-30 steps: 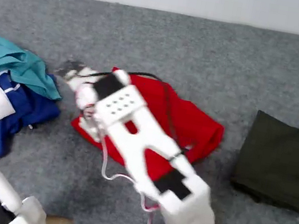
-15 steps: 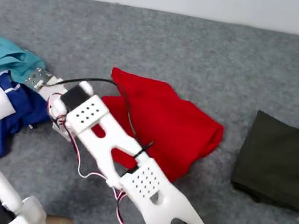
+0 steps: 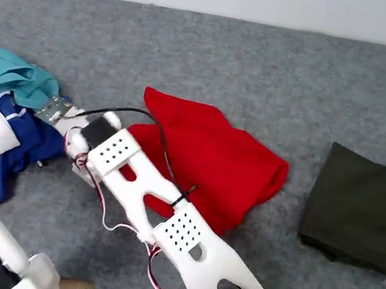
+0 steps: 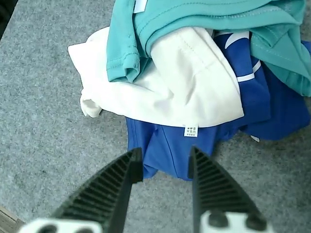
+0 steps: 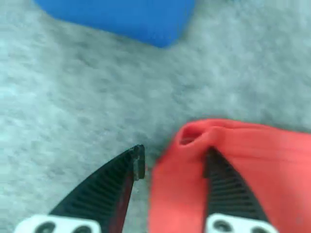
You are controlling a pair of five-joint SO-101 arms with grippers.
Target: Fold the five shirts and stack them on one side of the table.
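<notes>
right gripper: swinging over to edge of red shirt, sitting open astride it
red shirt: draping limp, light; pinch that edge

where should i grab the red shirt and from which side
Grip the raised edge of the red shirt, on its side facing the blue shirt, coming from above. That fold stands proud of the carpet, so it should pinch easily; the open right tool straddles it.

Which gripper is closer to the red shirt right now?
Right. The right gripper has jaws astride the red shirt edge; the left gripper hangs over the blue shirt.
</notes>
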